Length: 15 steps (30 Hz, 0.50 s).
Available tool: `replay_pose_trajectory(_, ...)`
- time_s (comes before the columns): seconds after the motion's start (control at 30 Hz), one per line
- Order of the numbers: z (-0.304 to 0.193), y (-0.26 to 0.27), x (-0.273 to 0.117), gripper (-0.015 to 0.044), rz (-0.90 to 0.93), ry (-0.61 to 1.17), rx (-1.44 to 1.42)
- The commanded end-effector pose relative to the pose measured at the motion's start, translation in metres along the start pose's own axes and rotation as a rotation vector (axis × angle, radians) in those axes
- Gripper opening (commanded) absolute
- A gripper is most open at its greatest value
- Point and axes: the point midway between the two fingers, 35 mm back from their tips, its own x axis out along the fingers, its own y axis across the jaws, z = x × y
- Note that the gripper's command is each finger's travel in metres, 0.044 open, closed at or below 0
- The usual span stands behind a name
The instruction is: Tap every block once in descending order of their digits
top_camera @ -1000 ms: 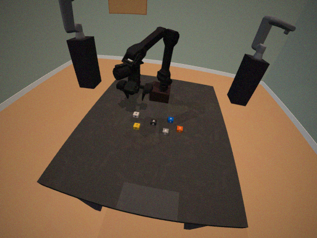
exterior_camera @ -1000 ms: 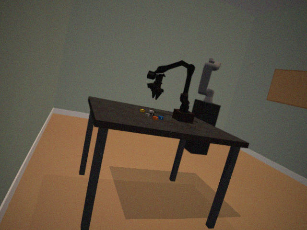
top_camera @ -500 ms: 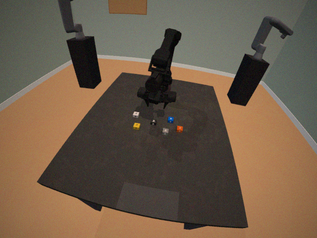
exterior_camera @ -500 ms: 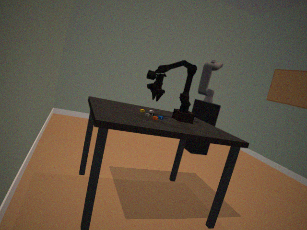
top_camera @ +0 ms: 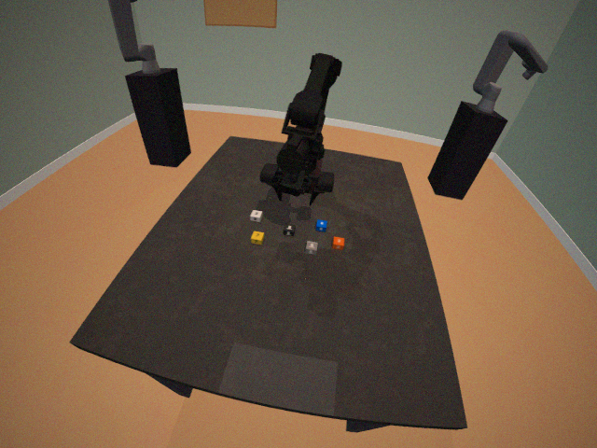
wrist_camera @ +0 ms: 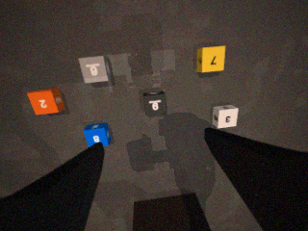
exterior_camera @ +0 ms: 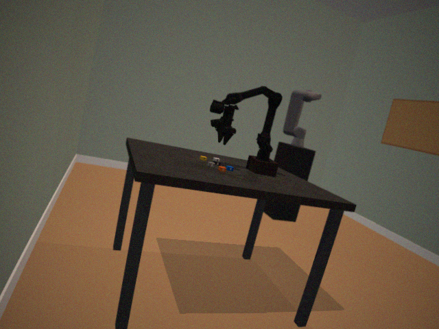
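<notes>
My gripper (top_camera: 296, 200) (exterior_camera: 221, 142) (wrist_camera: 155, 140) is open and empty, pointing down high above the table. In the wrist view the blue block (top_camera: 321, 225) (exterior_camera: 229, 168) (wrist_camera: 96, 135), digit 8, is by the left fingertip. The white block (top_camera: 256, 216) (exterior_camera: 216, 160) (wrist_camera: 225, 116), 3, is beyond the right fingertip. The black block (top_camera: 289, 230) (wrist_camera: 155, 104) lies between them, farther up. The grey block (top_camera: 312, 247) (exterior_camera: 211, 164) (wrist_camera: 94, 69) and black block each show an underlined 6 or 9, too blurred to tell. The yellow block (top_camera: 257, 237) (exterior_camera: 203, 157) (wrist_camera: 211, 60) shows 7, the orange block (top_camera: 338, 243) (exterior_camera: 222, 168) (wrist_camera: 44, 102) 2.
The blocks stand apart on the dark table (top_camera: 270, 299) (exterior_camera: 170, 162). The arm's base (exterior_camera: 262, 166) stands behind them. Two grey arms on black pedestals (top_camera: 161, 120) (top_camera: 465, 149) stand beyond the table.
</notes>
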Motion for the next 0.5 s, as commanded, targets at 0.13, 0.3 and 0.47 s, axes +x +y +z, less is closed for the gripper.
replay_pose_trajectory(0.13,-0.009,0.029,-0.002,0.04,-0.002,-0.003,0.007)
replay_pose_trajectory(0.3,-0.038,0.079,-0.001,0.04,0.005,-0.001,0.008)
replay_pose_trajectory(0.47,-0.043,0.085,-0.001,0.04,0.006,-0.001,0.008)
